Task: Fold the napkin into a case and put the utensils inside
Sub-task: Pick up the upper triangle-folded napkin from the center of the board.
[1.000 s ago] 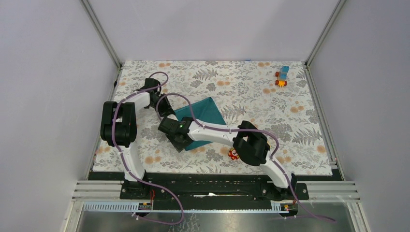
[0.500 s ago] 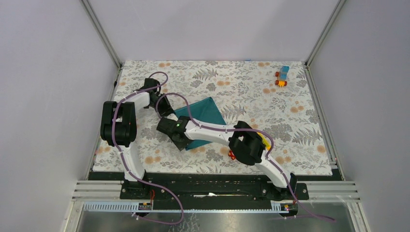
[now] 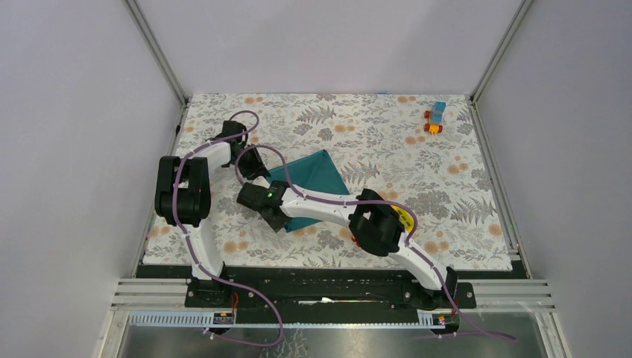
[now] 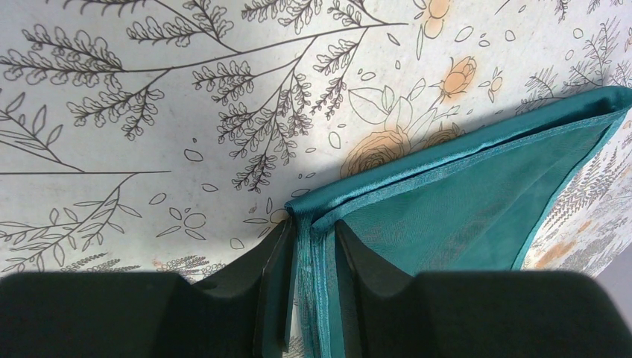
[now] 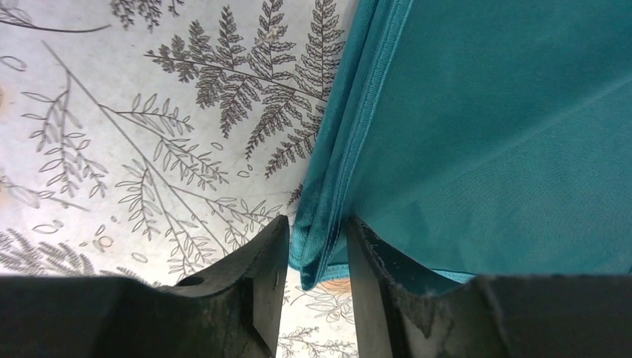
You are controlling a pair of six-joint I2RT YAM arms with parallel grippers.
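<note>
The teal napkin lies folded on the floral table, left of centre. My left gripper sits at its far-left corner. In the left wrist view this gripper is shut on the napkin's bunched corner hem. My right gripper is at the napkin's near-left edge. In the right wrist view its jaws straddle the layered edge of the napkin, and a thin gap still shows beside the left finger. No utensils are in view.
A small red toy peeks out under my right arm's elbow, with a yellow object just right of it. A blue and orange toy stands at the far right corner. Grey walls close in the table.
My right gripper has stayed nearly in place at the napkin's near edge and its jaws have narrowed around the fabric. The left gripper has kept its hold and place.
</note>
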